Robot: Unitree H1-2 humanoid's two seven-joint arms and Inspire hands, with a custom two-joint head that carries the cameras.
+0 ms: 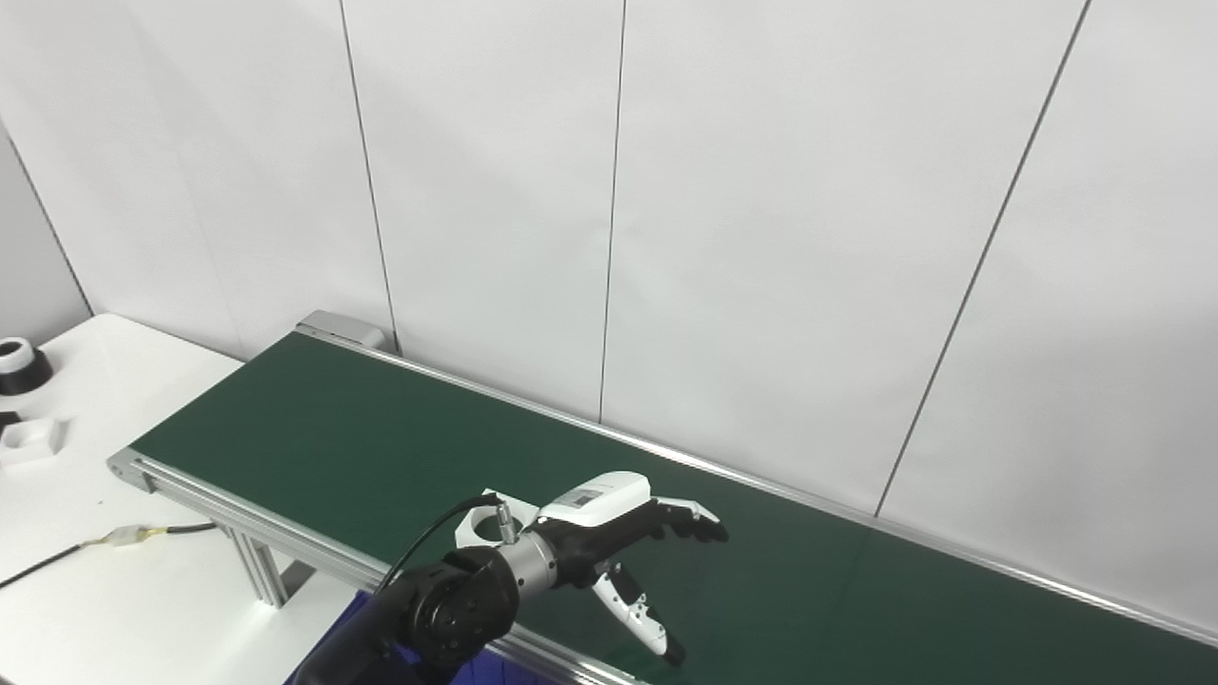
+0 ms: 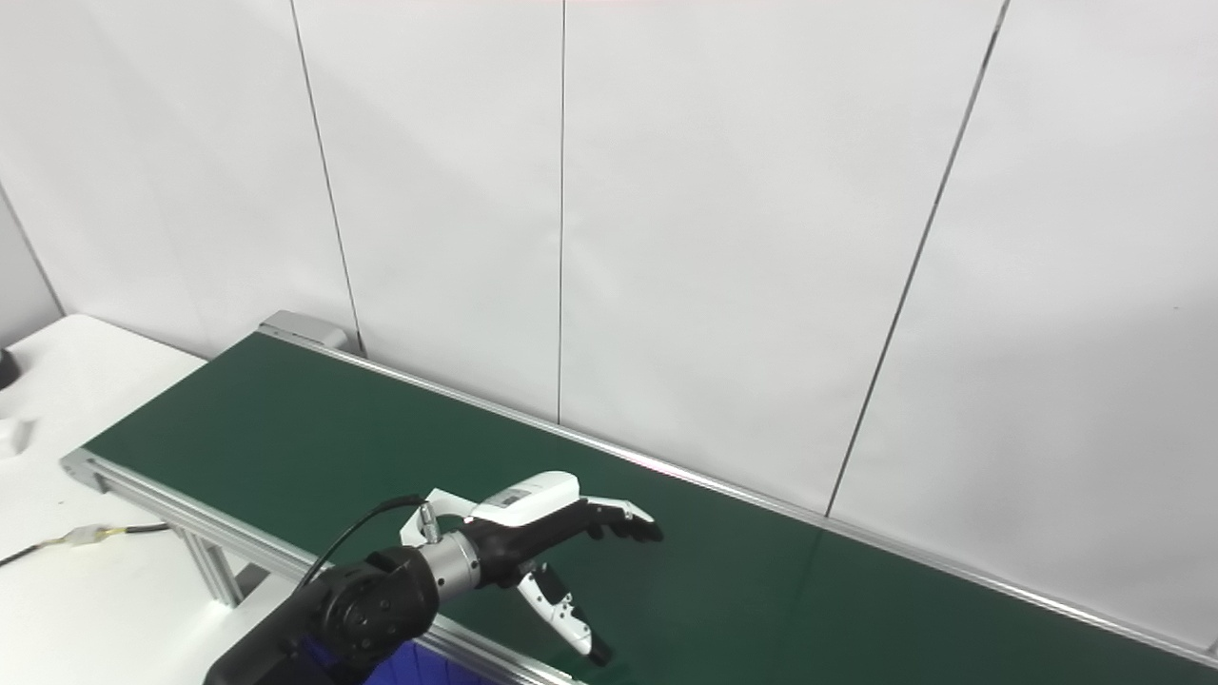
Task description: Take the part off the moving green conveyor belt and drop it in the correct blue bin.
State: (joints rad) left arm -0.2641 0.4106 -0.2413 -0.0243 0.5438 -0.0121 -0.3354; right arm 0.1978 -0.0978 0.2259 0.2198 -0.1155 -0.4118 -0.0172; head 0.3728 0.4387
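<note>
Left hand [image 1: 618, 542] hovers wide open beside white part [image 1: 481, 521] on belt [image 1: 314, 428]; looks light, rigid, grippable across its edges.

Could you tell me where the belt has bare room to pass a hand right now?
The green conveyor belt is bare from its left end to the white part, and again right of the left hand to the frame's edge. It is crowded only where the open hand hovers beside the part, near the front rail.
</note>
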